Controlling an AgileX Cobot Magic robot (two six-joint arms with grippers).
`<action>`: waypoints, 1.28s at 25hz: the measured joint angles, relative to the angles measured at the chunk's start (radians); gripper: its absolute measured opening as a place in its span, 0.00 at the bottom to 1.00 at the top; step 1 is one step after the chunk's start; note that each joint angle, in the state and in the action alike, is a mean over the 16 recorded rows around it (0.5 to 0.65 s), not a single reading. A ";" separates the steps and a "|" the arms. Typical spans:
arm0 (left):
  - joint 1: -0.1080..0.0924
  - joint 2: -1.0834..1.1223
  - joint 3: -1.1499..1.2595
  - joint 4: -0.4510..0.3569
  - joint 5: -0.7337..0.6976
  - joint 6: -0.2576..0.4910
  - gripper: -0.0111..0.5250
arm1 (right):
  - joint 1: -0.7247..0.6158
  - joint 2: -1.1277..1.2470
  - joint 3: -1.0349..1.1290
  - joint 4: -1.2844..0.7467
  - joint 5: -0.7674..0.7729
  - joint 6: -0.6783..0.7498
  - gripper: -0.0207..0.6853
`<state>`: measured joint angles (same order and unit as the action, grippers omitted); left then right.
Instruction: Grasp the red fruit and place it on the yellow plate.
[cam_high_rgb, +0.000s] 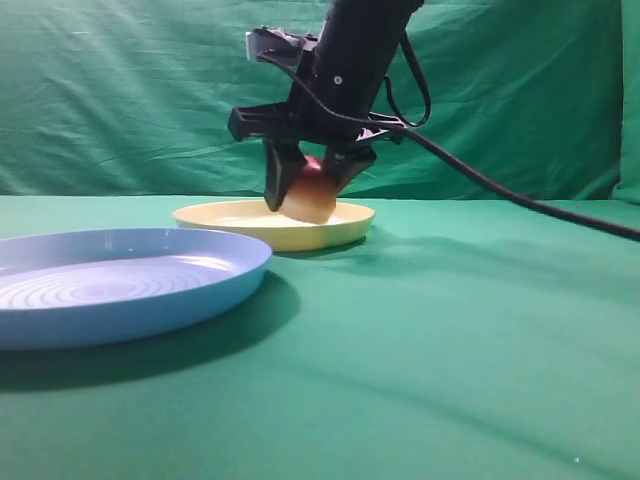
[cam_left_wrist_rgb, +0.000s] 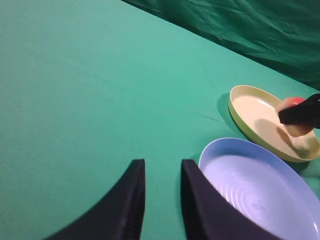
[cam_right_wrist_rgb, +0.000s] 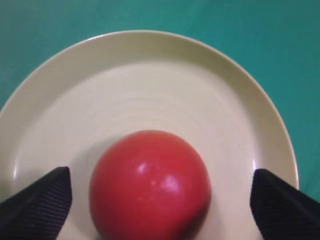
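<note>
The red fruit rests on the yellow plate, red dome up and pale base down. My right gripper hangs over it, open. In the right wrist view both black fingers stand well apart from the red fruit, with bare yellow plate showing in the gaps on either side. The left wrist view shows the red fruit and the yellow plate at the far right, partly behind a black finger. My left gripper is open over the green cloth with nothing between its fingers.
A larger light blue ridged plate lies at the front left, close to the yellow plate, and its rim sits just right of my left gripper. Green cloth covers the table, a green curtain hangs behind, and a black cable trails to the right.
</note>
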<state>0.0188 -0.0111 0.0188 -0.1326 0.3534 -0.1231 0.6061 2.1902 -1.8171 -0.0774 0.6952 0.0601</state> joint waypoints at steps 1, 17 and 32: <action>0.000 0.000 0.000 0.000 0.000 0.000 0.31 | 0.000 -0.002 -0.024 -0.004 0.033 -0.003 0.83; 0.000 0.000 0.000 0.000 0.000 0.000 0.31 | 0.013 -0.253 -0.195 -0.008 0.482 0.001 0.13; 0.000 0.000 0.000 0.000 0.000 0.000 0.31 | 0.078 -0.878 0.481 0.045 0.149 -0.005 0.11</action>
<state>0.0188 -0.0111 0.0188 -0.1326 0.3534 -0.1231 0.6842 1.3124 -1.3363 -0.0325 0.8443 0.0550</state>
